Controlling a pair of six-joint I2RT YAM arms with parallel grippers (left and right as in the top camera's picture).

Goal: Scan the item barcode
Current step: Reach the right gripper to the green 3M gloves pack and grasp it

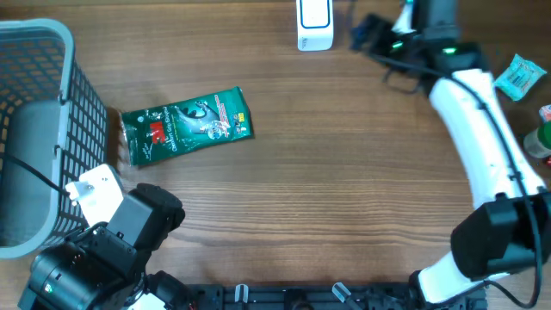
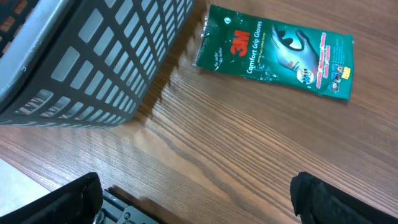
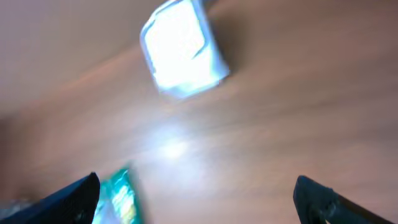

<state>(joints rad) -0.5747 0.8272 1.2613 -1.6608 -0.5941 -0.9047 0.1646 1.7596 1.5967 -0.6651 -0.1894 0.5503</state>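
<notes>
basket [image 1: 34,129]: stood far left, just beside the packet | left gripper [image 2: 202,202]: hung lower left, jaws spread wide, empty, holding still | glove packet [image 1: 185,123]: lay flat left of centre, printed face up, untouched | scanner [image 1: 314,24]: stood top centre, awaiting a barcode | right gripper [image 3: 199,202]: swept past the scanner, upper right, jaws wide, empty

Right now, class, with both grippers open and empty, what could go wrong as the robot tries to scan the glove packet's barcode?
1. The glove packet lies flat beside the basket; the right gripper may struggle to pinch it or bump the basket wall.
2. Its printed front faces up with no barcode visible, so it may need flipping toward the scanner.
3. The right gripper sweeps past the scanner and could nudge it.
</notes>
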